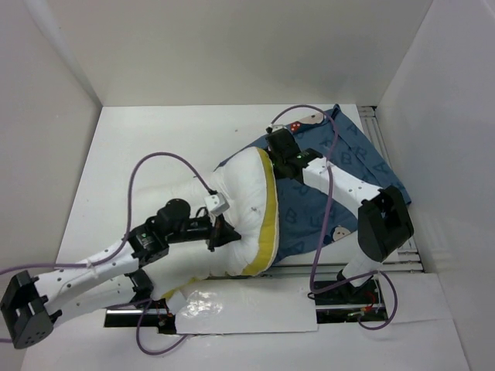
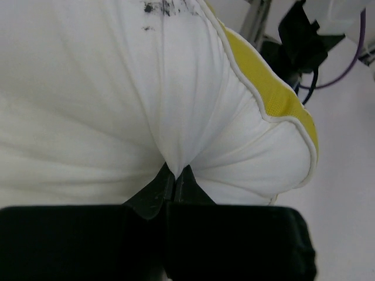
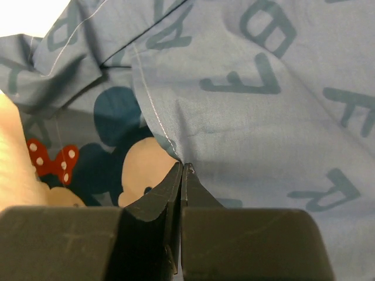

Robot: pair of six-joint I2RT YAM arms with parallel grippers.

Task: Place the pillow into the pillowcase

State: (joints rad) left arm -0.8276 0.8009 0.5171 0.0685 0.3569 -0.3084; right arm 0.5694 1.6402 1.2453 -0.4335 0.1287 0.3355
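The white pillow (image 1: 244,205) with its yellow edge lies mid-table, its right side over the denim-blue pillowcase (image 1: 356,166). My left gripper (image 1: 219,233) is shut on a pinched fold of the pillow (image 2: 176,105) near its right end, by the yellow edge; the fabric bunches into the closed fingertips (image 2: 174,175). My right gripper (image 1: 285,157) is at the pillowcase's stitched hem beside the pillow's far end, shut on that hem (image 3: 170,140), with a cartoon mouse print (image 3: 117,146) underneath. The closed tips of the right gripper (image 3: 183,171) hold the blue cloth (image 3: 263,105).
White walls enclose the table (image 1: 147,147) on three sides. Purple cables (image 1: 155,166) loop over both arms. A metal rail (image 1: 387,147) runs along the right side and a crinkled plastic sheet (image 1: 201,303) lies at the front edge between the arm bases.
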